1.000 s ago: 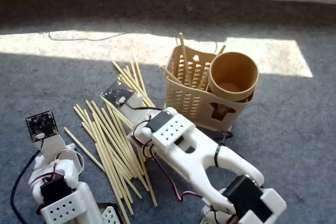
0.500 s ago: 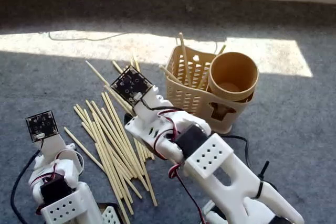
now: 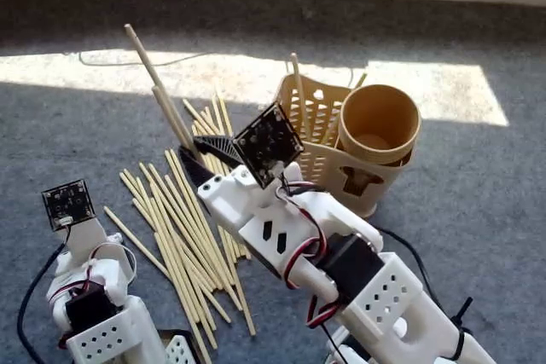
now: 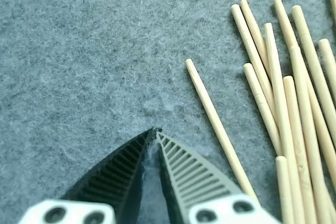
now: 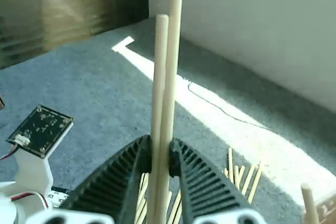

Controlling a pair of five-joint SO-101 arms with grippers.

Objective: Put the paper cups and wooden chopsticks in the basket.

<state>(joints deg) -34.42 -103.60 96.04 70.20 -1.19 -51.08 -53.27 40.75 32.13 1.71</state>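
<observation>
My right gripper (image 3: 199, 156) is shut on two wooden chopsticks (image 3: 158, 87), held above the carpet and slanting up and away from the basket (image 3: 317, 162). In the right wrist view the pair (image 5: 165, 72) stands upright between the fingers (image 5: 184, 174). A paper cup (image 3: 379, 122) sits in the basket with several chopsticks (image 3: 298, 91) standing beside it. Many loose chopsticks (image 3: 183, 219) lie on the carpet to the left of the basket. My left gripper (image 4: 156, 131) is shut and empty, low over bare carpet beside that pile (image 4: 294, 103). The left arm (image 3: 85, 291) is at the near left.
Grey carpet (image 3: 478, 202) covers the floor, with a sunlit strip and a thin cable (image 3: 128, 61) at the back. The left arm's camera board (image 5: 40, 129) shows below the raised pair. A single chopstick (image 4: 218, 129) lies close to the left gripper.
The right arm rose from the pile with two chopsticks in its gripper, lifting them almost straight up. The left arm stayed still.
</observation>
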